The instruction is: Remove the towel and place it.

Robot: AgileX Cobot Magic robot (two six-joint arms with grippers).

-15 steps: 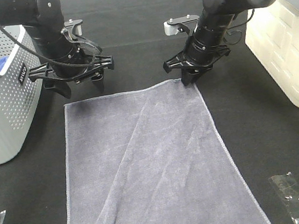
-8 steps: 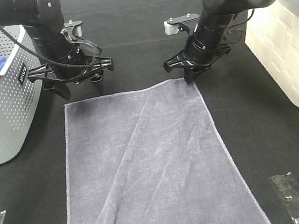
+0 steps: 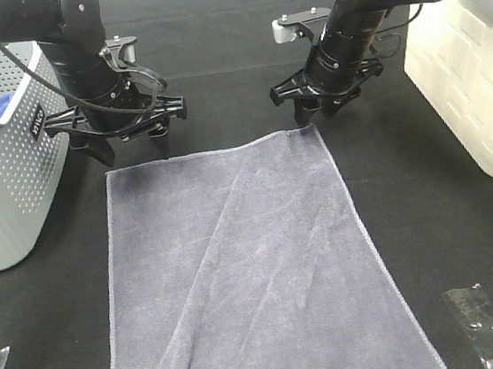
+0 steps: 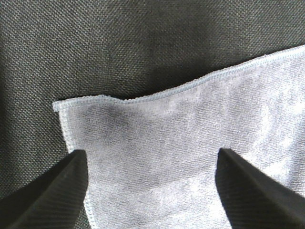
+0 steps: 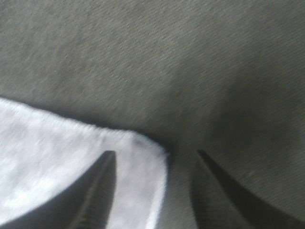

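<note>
I see the towel (image 3: pixel 248 273) flat at lower centre; the left gripper (image 3: pixel 134 151) and right gripper (image 3: pixel 317 116) hover at its upper corners, jaws apart and empty.

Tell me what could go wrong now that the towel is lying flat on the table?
1. The right gripper hangs open just over the far corner of the towel, so its fingers might snag the hem and drag it crooked when pulling away.
2. The left gripper sits close to the grey basket; a wide swing could bump it.
3. A long crease runs across the towel, so it may not count as neatly laid.
</note>
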